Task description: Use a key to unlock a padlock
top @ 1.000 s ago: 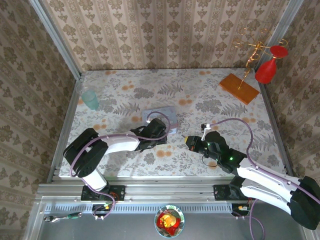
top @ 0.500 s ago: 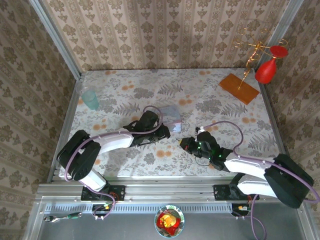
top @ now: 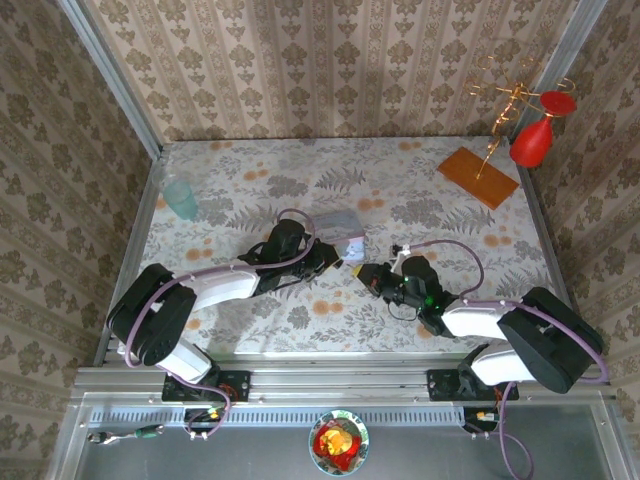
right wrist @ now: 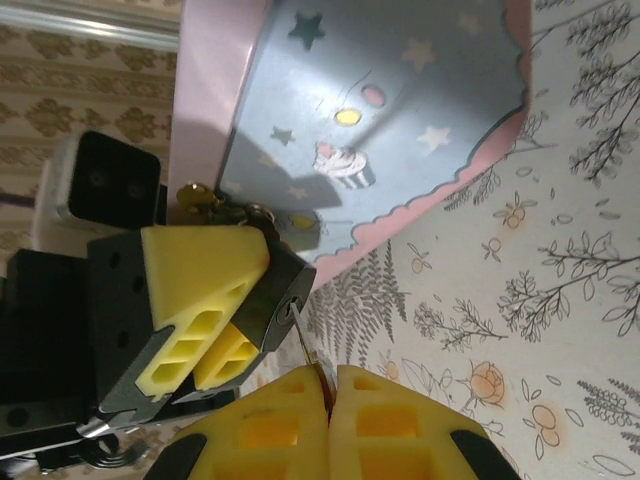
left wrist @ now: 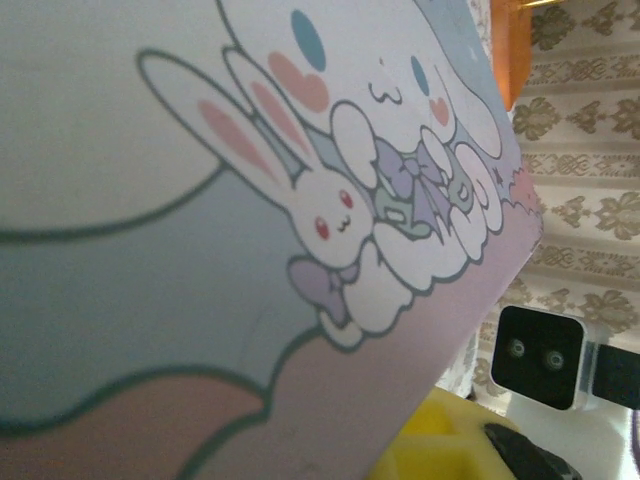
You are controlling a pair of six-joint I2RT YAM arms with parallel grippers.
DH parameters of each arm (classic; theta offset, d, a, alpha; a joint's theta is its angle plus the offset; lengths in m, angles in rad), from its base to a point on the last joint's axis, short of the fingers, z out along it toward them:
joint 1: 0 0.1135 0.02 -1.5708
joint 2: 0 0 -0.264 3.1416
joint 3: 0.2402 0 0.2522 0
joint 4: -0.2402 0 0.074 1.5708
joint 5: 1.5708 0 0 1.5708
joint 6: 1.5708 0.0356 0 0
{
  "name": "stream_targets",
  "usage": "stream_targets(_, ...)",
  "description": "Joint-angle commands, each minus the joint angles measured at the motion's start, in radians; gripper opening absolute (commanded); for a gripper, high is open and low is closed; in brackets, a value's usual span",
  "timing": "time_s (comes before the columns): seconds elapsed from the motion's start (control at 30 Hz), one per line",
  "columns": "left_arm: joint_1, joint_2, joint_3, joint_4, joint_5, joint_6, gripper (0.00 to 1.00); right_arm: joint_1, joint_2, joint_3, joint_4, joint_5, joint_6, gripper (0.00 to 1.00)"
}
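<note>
A small dark padlock (right wrist: 283, 285) is clamped between the yellow fingers (right wrist: 200, 268) of my left gripper (right wrist: 250, 305), keyhole facing the right wrist camera. Its shackle end sits by a gold clasp (right wrist: 200, 196) on the pastel cartoon tin (right wrist: 370, 120). My right gripper (right wrist: 330, 385) is shut on a thin silvery key (right wrist: 302, 338), whose tip touches the keyhole. From above, the left gripper (top: 333, 258) and right gripper (top: 368, 276) meet just in front of the tin (top: 340, 226). In the left wrist view the tin (left wrist: 250, 230) looms close and one yellow finger (left wrist: 445, 445) peeks out below it.
A teal cup (top: 181, 198) stands at the left edge. At the back right an orange board (top: 477, 177) carries a gold stand (top: 512, 95) with a red bulb (top: 533, 140). The flowered tablecloth (top: 430, 200) spreads around the grippers.
The right gripper has slid left and forward with the key, up to the padlock. The left gripper has risen, and the tin moved with it.
</note>
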Motion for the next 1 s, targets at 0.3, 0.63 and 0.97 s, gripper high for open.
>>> stream_targets(0.3,0.011,-0.010,-0.006,0.203,0.078,-0.120,0.01,-0.077,-0.028,-0.012,0.093,-0.149,-0.023,0.00)
stream_targets(0.63,0.012,-0.010,0.011,0.200,0.090,-0.124,0.00,-0.133,-0.001,0.011,0.149,-0.235,0.009,0.00)
stream_targets(0.97,0.011,0.026,0.019,0.269,0.123,-0.162,0.00,-0.136,0.022,0.015,0.158,-0.271,0.027,0.00)
